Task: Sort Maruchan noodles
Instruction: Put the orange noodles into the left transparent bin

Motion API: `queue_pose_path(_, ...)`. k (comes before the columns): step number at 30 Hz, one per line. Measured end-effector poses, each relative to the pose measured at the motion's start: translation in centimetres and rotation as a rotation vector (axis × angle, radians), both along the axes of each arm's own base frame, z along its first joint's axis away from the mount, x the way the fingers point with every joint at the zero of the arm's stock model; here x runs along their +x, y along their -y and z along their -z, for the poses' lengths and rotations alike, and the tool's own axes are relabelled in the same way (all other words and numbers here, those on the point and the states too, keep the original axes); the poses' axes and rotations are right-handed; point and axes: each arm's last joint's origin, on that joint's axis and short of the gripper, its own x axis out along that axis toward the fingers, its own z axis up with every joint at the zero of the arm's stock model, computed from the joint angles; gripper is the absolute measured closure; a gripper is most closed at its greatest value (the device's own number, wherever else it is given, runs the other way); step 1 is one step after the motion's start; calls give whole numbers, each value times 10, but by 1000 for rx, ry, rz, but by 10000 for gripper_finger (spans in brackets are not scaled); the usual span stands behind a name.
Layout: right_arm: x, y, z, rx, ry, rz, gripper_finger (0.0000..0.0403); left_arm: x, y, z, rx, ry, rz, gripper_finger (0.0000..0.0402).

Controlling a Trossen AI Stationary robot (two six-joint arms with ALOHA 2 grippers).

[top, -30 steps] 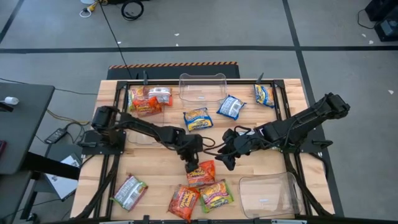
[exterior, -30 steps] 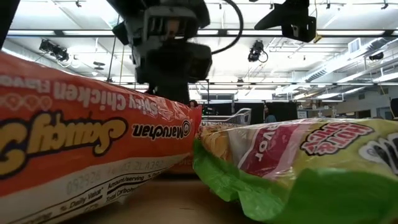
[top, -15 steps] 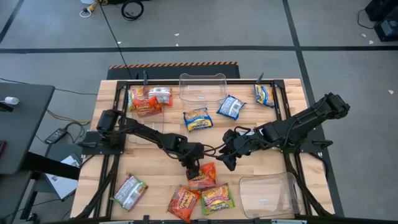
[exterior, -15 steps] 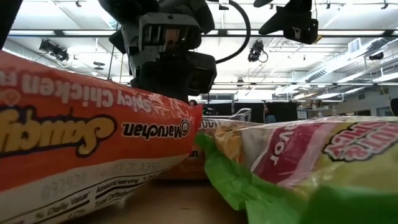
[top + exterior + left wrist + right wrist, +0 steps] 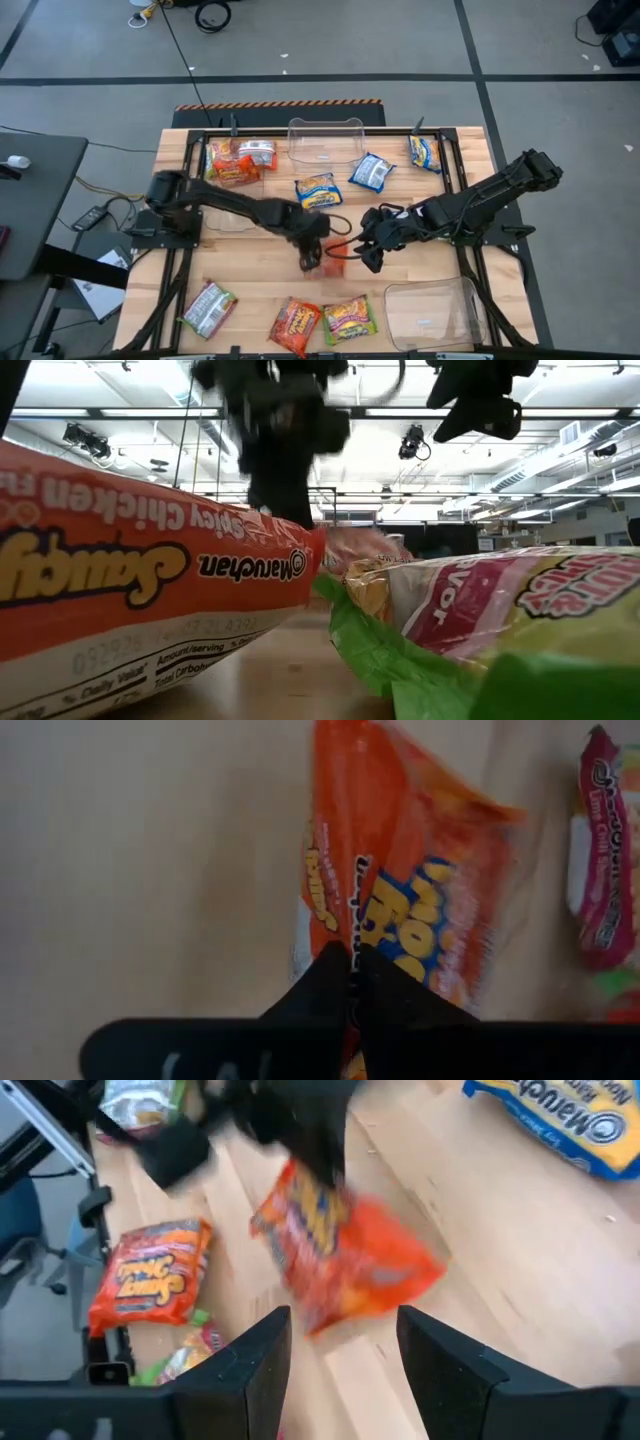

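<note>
High view now showing left tool (image 5: 315, 258) pinching, lifting orange-red crinkly plastic noodle packet (image 5: 331, 266) off surface (image 5: 250, 285) for sorting, right tool (image 5: 372, 254) spread nearby.

The whole tabletop (image 5: 250, 290) is seen at a slant from above in the high view. The low view is taken level at the tabletop's surface, very near an orange packet (image 5: 130, 580) filling the frame's left. Each wrist view is aimed past that arm's own dark fingers (image 5: 345, 982). A lifted orange-red packet (image 5: 345, 1260) at mid-frame is shared by both wrist views and the high view.
</note>
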Motion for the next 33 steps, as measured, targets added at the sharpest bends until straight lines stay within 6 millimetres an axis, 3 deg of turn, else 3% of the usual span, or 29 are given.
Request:
queue_pose_path(6, 1, 1, -1, -58, 19, 0, 214, -40, -14, -76, 273, -62, 71, 388)
queue_pose_path(12, 8, 4, -7, -121, 113, 4, 214, -115, -30, -132, 444, -71, -1, 389)
queue_pose_path(17, 19, 15, -15, -191, 227, 33, 214, -186, -47, -157, 565, -19, -122, 389)
queue_pose_path(20, 25, 25, -20, -242, 283, 81, 214, -220, -57, -157, 612, 27, -202, 389)
queue_pose_path(24, 32, 41, -26, -289, 337, 127, 214, -250, -67, -135, 677, 5, -258, 389)
queue_pose_path(27, 35, 51, -29, -304, 362, 155, 214, -256, -72, -110, 723, -30, -246, 389)
queue_pose_path(33, 37, 66, -31, -343, 368, 211, 214, -249, -81, -60, 800, -104, -222, 385)
